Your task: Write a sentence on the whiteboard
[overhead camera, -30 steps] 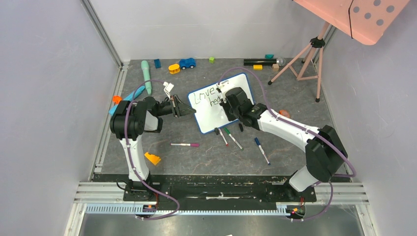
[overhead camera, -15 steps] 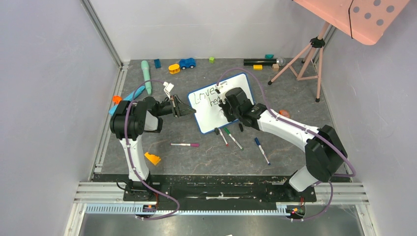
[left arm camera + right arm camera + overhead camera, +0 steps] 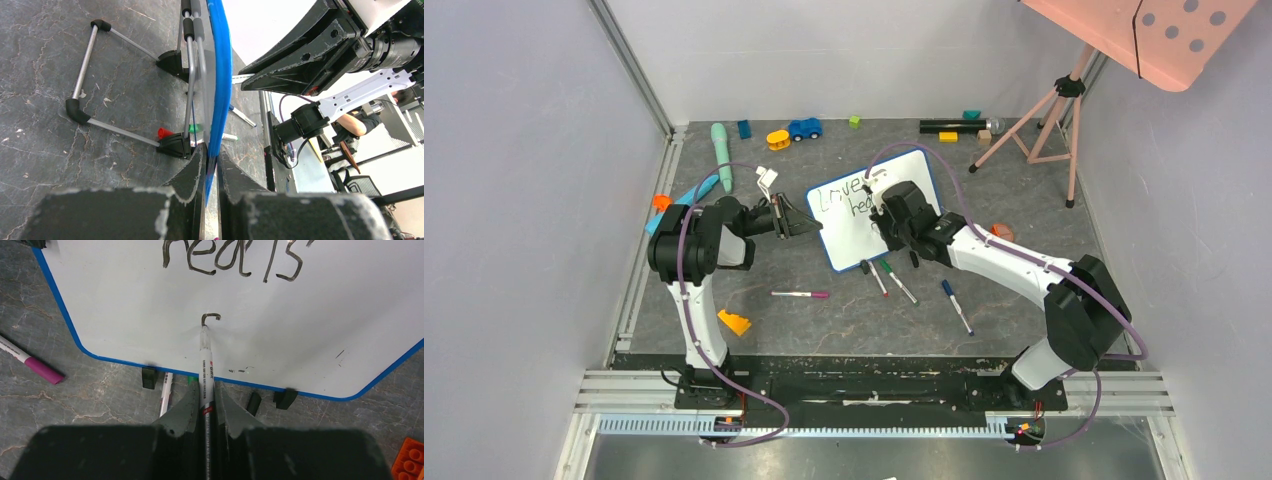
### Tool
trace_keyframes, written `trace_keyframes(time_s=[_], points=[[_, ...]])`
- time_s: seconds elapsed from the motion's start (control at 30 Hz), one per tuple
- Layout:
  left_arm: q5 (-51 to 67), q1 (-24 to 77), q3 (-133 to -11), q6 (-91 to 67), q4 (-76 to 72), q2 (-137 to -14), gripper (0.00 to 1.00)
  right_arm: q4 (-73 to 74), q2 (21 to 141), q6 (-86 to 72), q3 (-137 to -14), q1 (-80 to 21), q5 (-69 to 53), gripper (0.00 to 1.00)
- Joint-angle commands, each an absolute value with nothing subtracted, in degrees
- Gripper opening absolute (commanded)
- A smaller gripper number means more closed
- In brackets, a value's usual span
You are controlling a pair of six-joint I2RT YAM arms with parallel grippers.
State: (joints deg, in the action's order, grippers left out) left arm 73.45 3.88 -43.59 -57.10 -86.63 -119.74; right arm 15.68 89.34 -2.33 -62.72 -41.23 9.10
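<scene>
The whiteboard [image 3: 849, 242], white with a blue frame, stands tilted on the grey table. My left gripper [image 3: 212, 160] is shut on its blue edge [image 3: 220, 75] at the left side [image 3: 812, 226]. My right gripper [image 3: 206, 392] is shut on a marker [image 3: 205, 365] whose tip touches the board [image 3: 115, 305]. The sentence [image 3: 232, 257] shows "heals" in the right wrist view, with a short hooked stroke [image 3: 210, 317] below it at the tip. In the top view "Love" [image 3: 839, 193] is readable, and the right gripper [image 3: 886, 214] covers part of the writing.
Loose markers lie near the board: pink [image 3: 802, 294], red [image 3: 876, 278], green [image 3: 900, 284], blue [image 3: 956, 306]. An orange brick [image 3: 734, 322] sits near left. Toys, including a blue car [image 3: 804, 128], line the back. A pink tripod [image 3: 1044, 120] stands at the back right.
My right gripper has shifted slightly over the board with the marker. The left gripper and the board have stayed put.
</scene>
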Motion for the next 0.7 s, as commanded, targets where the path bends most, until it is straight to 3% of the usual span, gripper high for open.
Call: trace_keyframes(time_s=[0.0, 0.67], points=[[77.86, 4.22, -43.28, -56.87, -89.21, -119.38, 0.02, 16.07, 89.80, -2.32, -63.44, -41.11, 13.35, 0.00], [77.79, 4.23, -43.24, -56.78, -89.21, -119.36, 0.02, 16.00, 91.77, -2.06, -68.30, -40.26, 13.63, 0.00]])
